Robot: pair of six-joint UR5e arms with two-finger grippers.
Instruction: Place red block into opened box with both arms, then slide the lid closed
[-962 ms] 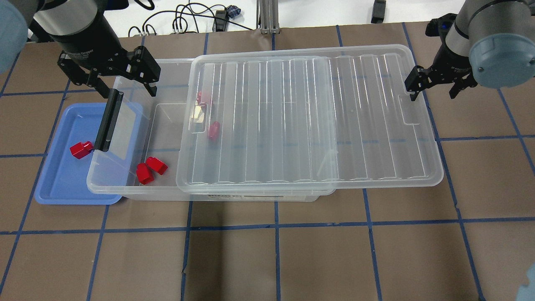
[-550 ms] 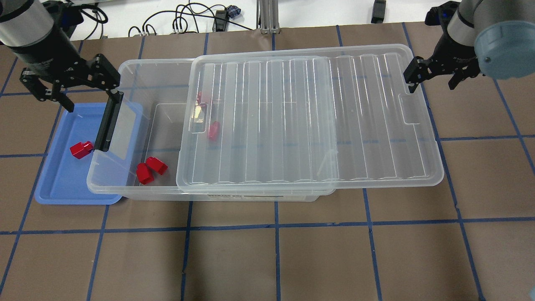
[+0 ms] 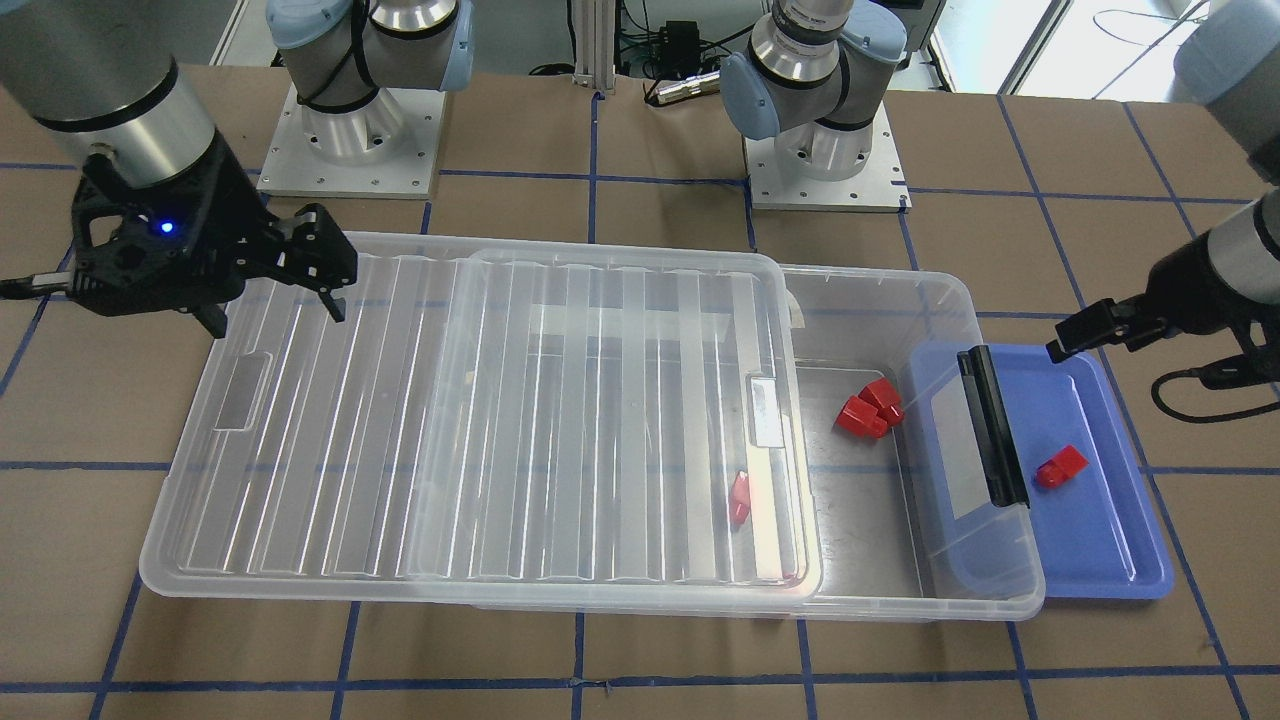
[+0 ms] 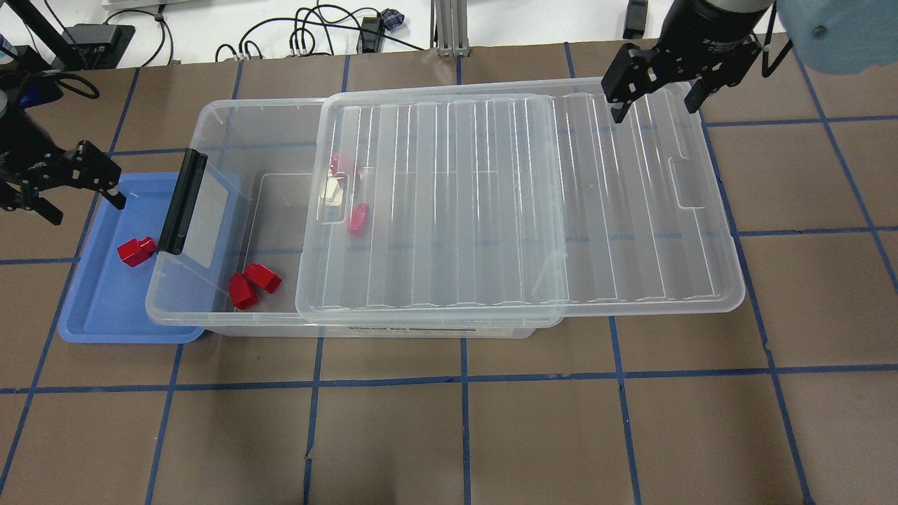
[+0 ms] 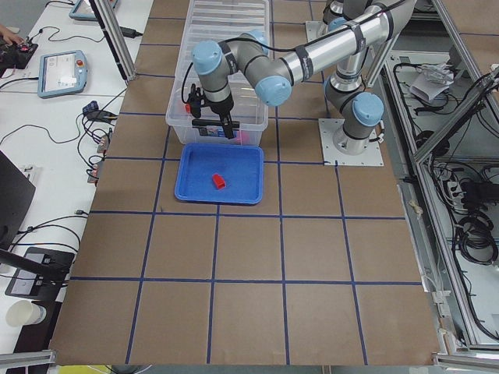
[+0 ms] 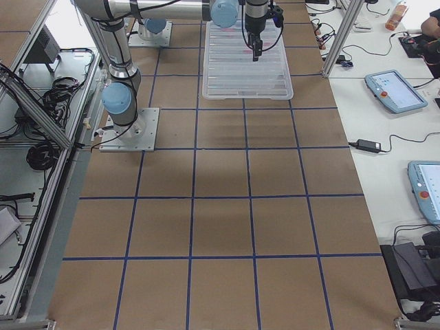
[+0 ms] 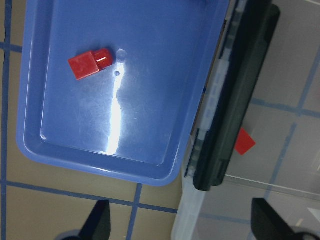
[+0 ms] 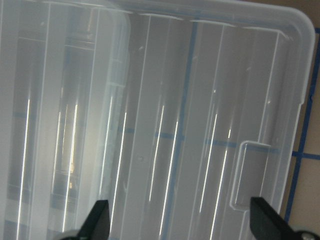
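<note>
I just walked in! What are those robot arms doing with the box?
The red block lies in the blue tray, not yet in the box. The left gripper hovers open at the tray's edge. The right gripper hovers open over the lid, which covers only part of the box. Neither holds anything.

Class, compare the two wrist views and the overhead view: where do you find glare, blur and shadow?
Left wrist view: a white glare streak runs down the floor of the blue tray; the left gripper at the bottom edge is blurred. Right wrist view: thin bright highlights follow the ribs of the lid. Overhead view: a soft dark shadow lies on the table beside the box.
</note>
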